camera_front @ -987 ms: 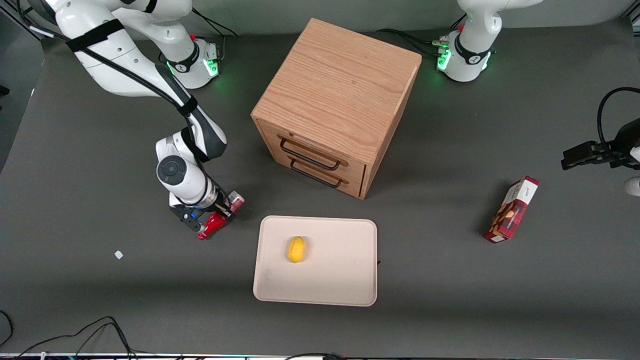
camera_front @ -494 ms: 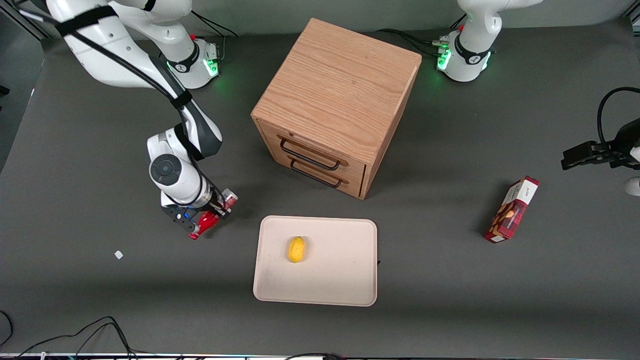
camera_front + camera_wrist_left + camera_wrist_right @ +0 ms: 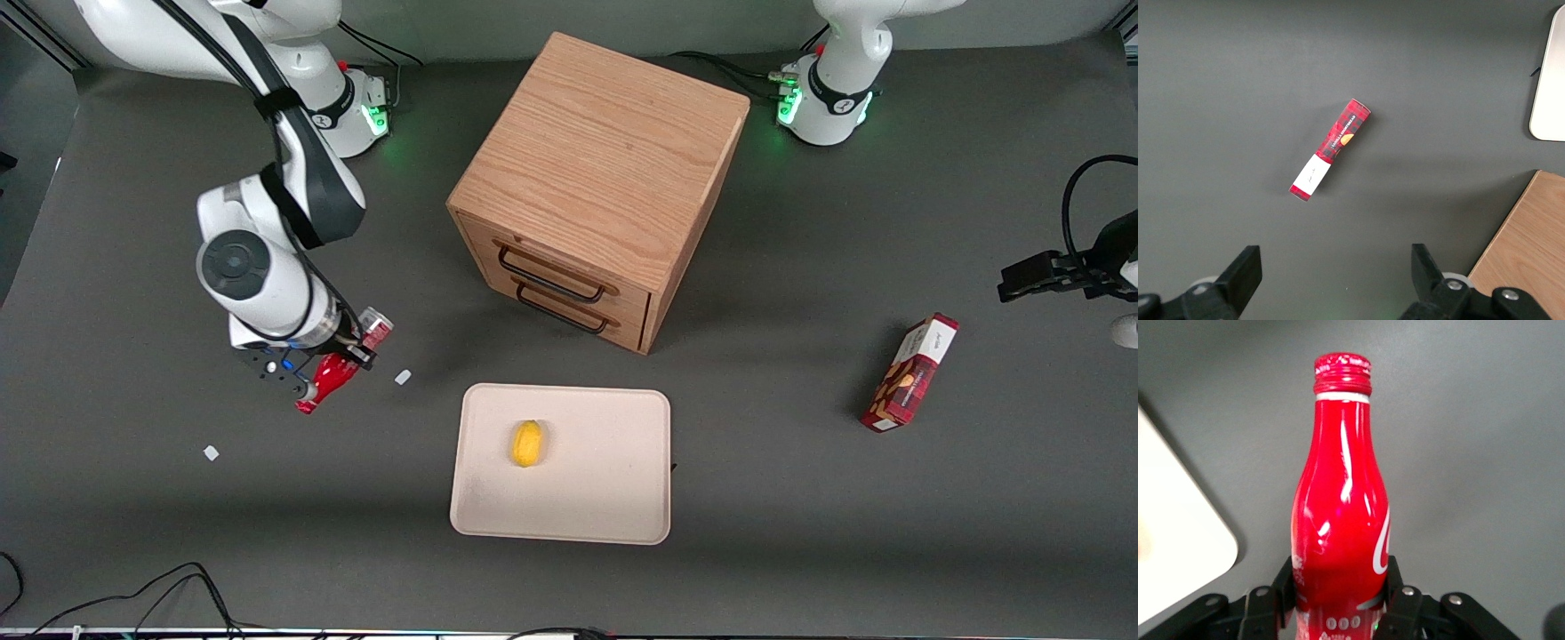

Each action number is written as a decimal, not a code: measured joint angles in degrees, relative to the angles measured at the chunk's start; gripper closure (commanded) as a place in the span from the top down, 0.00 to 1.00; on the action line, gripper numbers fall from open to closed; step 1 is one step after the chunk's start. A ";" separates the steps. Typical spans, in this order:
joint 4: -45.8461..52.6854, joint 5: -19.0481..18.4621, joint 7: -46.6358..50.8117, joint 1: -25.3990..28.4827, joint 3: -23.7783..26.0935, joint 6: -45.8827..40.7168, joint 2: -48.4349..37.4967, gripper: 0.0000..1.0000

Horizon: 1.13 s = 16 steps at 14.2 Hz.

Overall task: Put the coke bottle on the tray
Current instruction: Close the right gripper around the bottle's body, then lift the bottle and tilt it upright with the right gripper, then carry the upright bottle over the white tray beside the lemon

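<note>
I see the right arm's end effector (image 3: pixel 327 366) closed on the small red coke bottle with white script logo (image 3: pixel 331 378). In the wrist view its black fingers (image 3: pixel 1403 600) press both sides of the bottle's (image 3: pixel 1341 520) lower body, near the base; the end effector (image 3: pixel 1340 603) is open only as wide as the bottle. The bottle is lifted clear of the dark grey table (image 3: pixel 800 533), tilted, with its red cap (image 3: pixel 1342 372) pointing away from the wrist.

From the front camera, bottle and end effector hang over the working arm's end of the table, beside the large flat beige tray with rounded corners (image 3: pixel 605 498) but apart from it. One tray corner (image 3: pixel 1178 547) shows in the wrist view, below the bottle's level.

A small yellow oval object (image 3: pixel 526 443) lies on the tray. The wooden two-drawer cabinet (image 3: pixel 597 182) sits farther from the front camera than the tray. A red rectangular snack box (image 3: pixel 909 372) lies toward the parked arm's end. Two small white scraps (image 3: pixel 403 377) (image 3: pixel 211 452) are on the table near the bottle.
</note>
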 measured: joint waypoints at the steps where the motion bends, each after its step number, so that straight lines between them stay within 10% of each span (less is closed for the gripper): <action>1: 3.13 1.25 -1.86 -0.56 0.00 -3.69 -0.54 0.00; 10: 31.33 3.57 -10.21 -1.48 0.08 -22.97 7.60 0.00; 16: 48.43 2.70 -16.16 9.71 -4.29 -18.66 28.04 0.00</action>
